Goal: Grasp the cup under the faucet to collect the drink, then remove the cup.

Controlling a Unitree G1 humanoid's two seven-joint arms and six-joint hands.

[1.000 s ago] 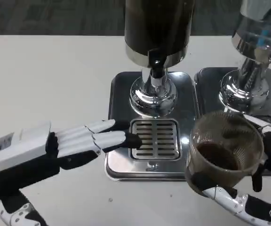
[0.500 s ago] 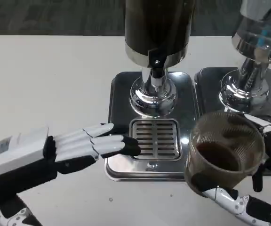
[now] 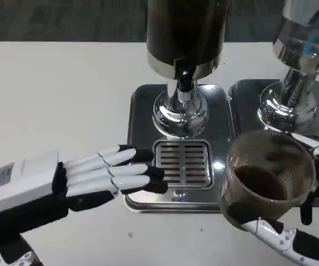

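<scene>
White bench (image 3: 54, 94) surface is seen across the view, with a dark carpeted floor at the top edge. A dark drink dispenser (image 3: 186, 33) is set on a chrome base over a steel drip tray (image 3: 143, 105) with a slotted grille (image 3: 183, 163); its faucet (image 3: 185, 77) hangs above the grille. A second dispenser (image 3: 301, 61) is placed just beside it on the right. The cup (image 3: 267, 180), clear and holding dark drink in its bottom, is gripped by the right hand (image 3: 292, 235) from below and behind, and is held to the right of the grille, over the tray's right edge, no longer under the faucet. The left hand (image 3: 101, 177) is held flat with fingers extended and holding nothing, its fingertips at the tray's left edge. Collection is judged complete, and removal is judged to be in hand. A level carry clear of both dispensers is called for next, so that nothing is spilled.
</scene>
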